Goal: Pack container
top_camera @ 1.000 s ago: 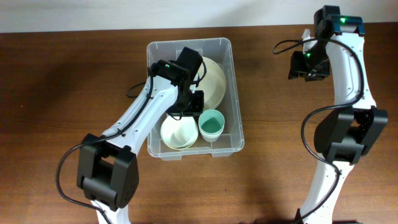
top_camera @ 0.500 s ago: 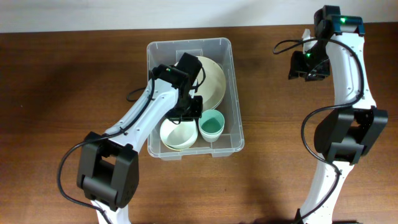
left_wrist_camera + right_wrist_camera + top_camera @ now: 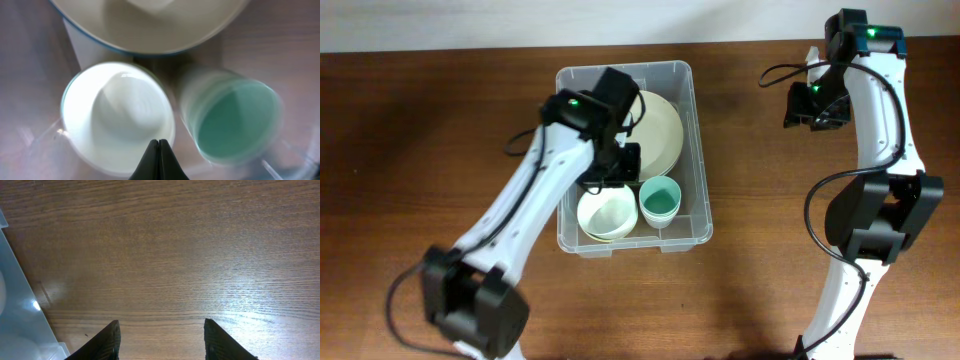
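The clear plastic container (image 3: 623, 68) stands on the wooden table at centre left. Inside lie a large cream plate (image 3: 666, 128), a white bowl (image 3: 604, 215) and a green cup (image 3: 660, 201). My left gripper (image 3: 613, 178) hangs well above the bowl, shut with nothing between its fingertips. The left wrist view shows the shut tips (image 3: 159, 143) over the near rim of the white bowl (image 3: 115, 112), the green cup (image 3: 235, 122) to the right and the plate (image 3: 150, 25) beyond. My right gripper (image 3: 161, 332) is open and empty over bare wood, to the right of the container's corner (image 3: 17, 315).
The right arm's gripper (image 3: 812, 106) hovers over the table well right of the container. Bare brown wood (image 3: 770, 220) surrounds the container on all sides. A pale wall edge runs along the far side of the table.
The left arm has swung its elbow outward to the left and the wrist has shifted slightly left above the container. The right arm has not moved.
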